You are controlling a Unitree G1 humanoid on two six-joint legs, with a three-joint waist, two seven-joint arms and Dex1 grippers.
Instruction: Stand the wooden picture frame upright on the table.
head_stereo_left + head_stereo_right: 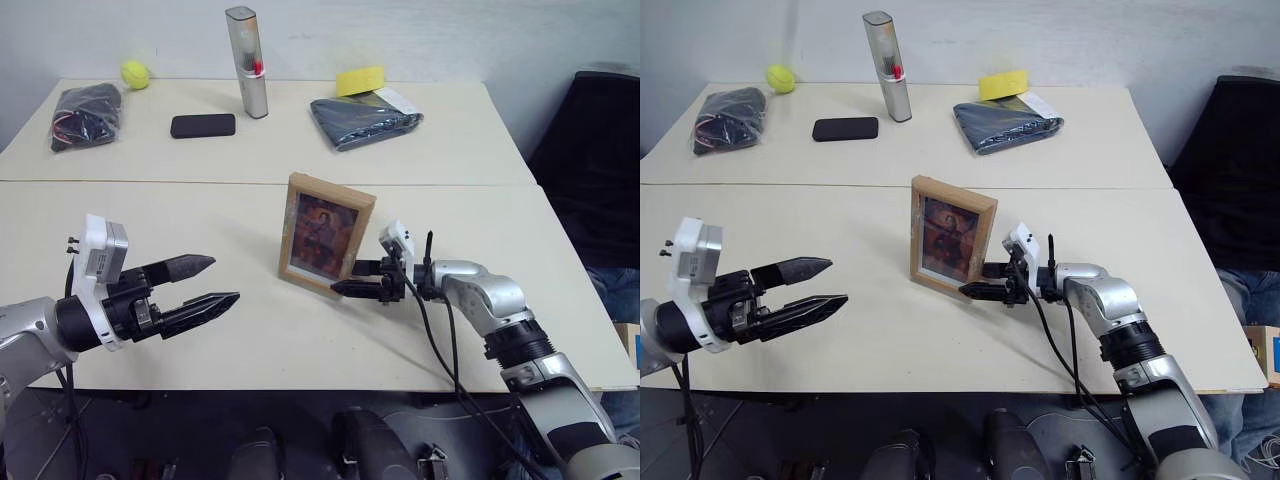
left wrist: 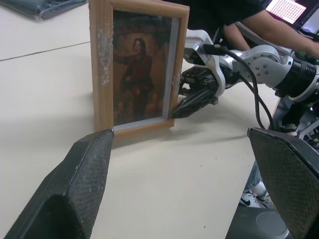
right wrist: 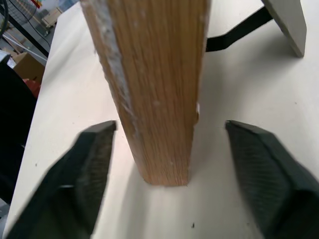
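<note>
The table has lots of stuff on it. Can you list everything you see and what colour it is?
wooden picture frame: one, light wood, standing upright mid-table
table: one, cream, seam across
phone: one, black, far side
tall case: one, silver-grey, upright beside phone
ball: one, yellow, far left corner
bag: one, black, below ball
folded cloth: one, dark grey, far right
sponge: one, yellow, behind cloth
left gripper: black, open, left of frame
right gripper: black, open astride frame's edge
</note>
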